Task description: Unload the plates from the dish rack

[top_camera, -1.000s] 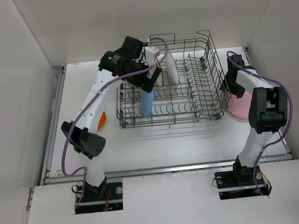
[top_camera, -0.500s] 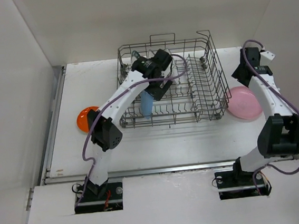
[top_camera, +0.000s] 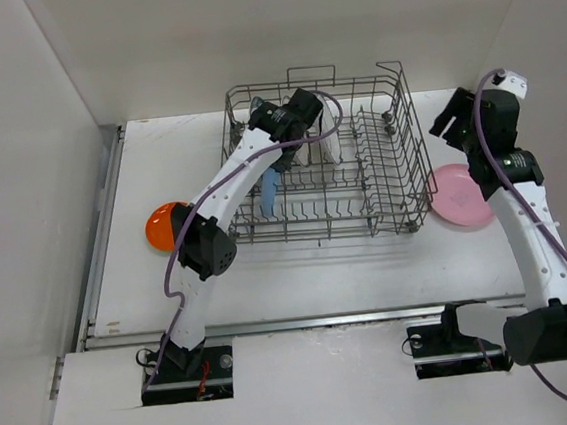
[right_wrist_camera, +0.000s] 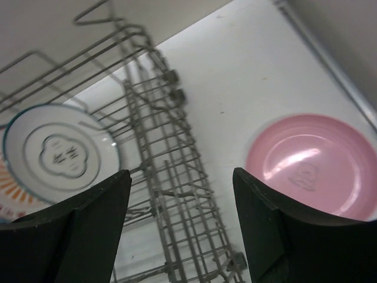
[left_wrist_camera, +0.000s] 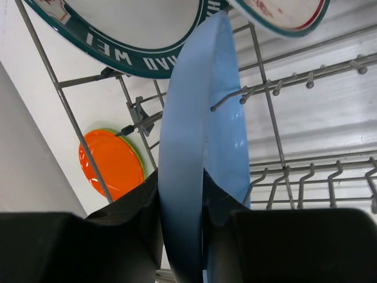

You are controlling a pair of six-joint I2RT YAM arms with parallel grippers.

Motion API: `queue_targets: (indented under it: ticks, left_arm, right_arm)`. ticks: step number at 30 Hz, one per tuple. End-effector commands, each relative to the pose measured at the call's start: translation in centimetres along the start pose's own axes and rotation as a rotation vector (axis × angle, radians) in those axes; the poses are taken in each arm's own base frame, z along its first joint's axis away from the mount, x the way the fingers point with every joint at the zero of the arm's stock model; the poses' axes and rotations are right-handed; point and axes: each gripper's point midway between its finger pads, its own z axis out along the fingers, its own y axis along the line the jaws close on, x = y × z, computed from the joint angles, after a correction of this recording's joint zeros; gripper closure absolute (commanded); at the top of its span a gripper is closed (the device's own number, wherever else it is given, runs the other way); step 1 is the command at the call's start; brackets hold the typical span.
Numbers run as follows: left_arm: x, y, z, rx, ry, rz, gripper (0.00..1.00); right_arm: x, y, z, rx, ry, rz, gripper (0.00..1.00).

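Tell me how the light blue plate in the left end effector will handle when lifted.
The light blue plate looks rigid, so it should hold its shape. Its glossy face suggests it could slip or pivot in the left end effector, which pinches only the rim. Standing on edge among the dish rack tines, it may snag on them.

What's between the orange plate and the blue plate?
A wire wall of the rack, shown in the left wrist view. The orange plate lies outside, the blue plate inside.
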Motion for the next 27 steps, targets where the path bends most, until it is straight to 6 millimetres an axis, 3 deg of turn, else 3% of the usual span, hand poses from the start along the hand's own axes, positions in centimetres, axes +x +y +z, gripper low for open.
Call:
queue_targets:
  ticks: [1, 5, 10, 13, 21, 27]
  left_arm:
    - [0.7, -2.8, -2.5, 0.138, 0.005, 0.087, 1.0]
    - [-0.8, -0.5, -4.4, 0.063, -0.075, 0.04, 1.0]
    - [-2.8, 4.1, -7.1, -0.118, -0.204, -0.043, 1.0]
    - [-3.7, 5.9, -7.9, -0.2, -0.252, -0.084, 1.0]
    - [-5.0, 9.4, -10.1, -0.362, -0.336, -0.14, 1.0]
    - [-4.1, 9.5, -10.3, -0.357, -0.329, -0.166, 1.0]
  right_arm:
    - [1.3, 5.4, -0.7, -0.274, 0.041, -0.073, 0.24]
    - [2.5, 6.5, -1.1, -0.305, 0.064, -0.089, 0.24]
    - [2.2, 6.7, -1.4, -0.307, 0.059, -0.101, 0.24]
    - [2.2, 7.3, -1.1, -0.314, 0.065, -0.105, 0.24]
    - [2.4, 7.7, -1.4, -0.3, 0.075, -0.119, 0.24]
    - [2.7, 7.9, -1.8, -0.305, 0.088, -0.126, 0.24]
